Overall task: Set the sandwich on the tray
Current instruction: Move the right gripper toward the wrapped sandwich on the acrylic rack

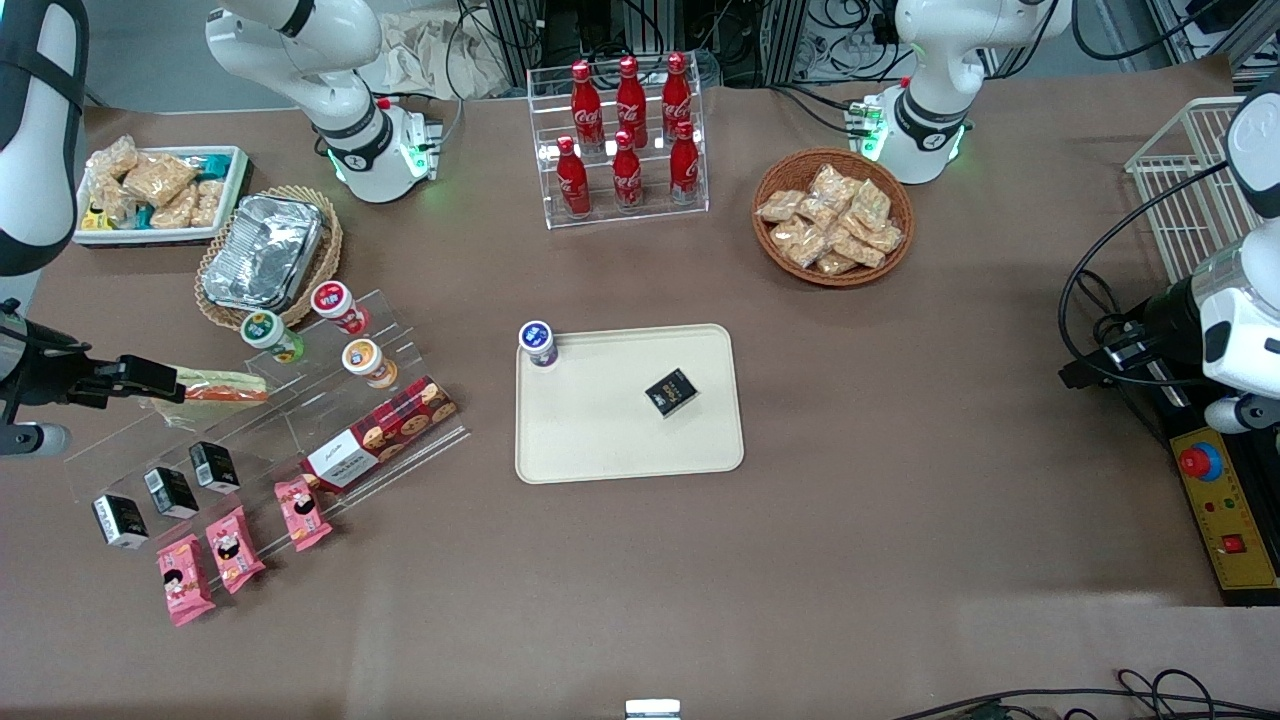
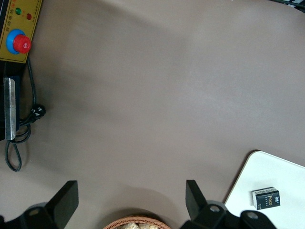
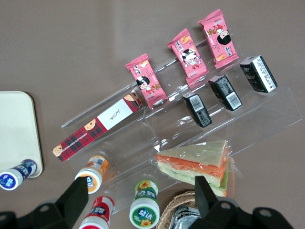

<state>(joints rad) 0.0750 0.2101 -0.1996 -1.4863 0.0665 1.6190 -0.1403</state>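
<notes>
Tool (image 1: 150, 377) well clear of sandwich (image 1: 222, 385)

- Gripper (image 1: 175, 385) hangs open beside the sandwich (image 1: 222, 386) on the clear rack (image 1: 300, 420), cups (image 1: 340, 305) crowding it.
- Tray (image 1: 600, 440): bottle (image 1: 538, 343) at one corner, black box (image 1: 671, 391) mid-tray, remainder bare.
- Open bench (image 1: 480, 560) between rack and tray.

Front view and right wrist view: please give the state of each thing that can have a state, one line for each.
sandwich: wrapped, lying on the clear display stand, not on the tray.
tray: flat on the table, holding a small bottle and a black box.
gripper: open, above the stand, beside the sandwich, holding nothing.
cola bottles: upright, capped, in their clear rack.
foil container: covered, resting in a wicker basket.
</notes>
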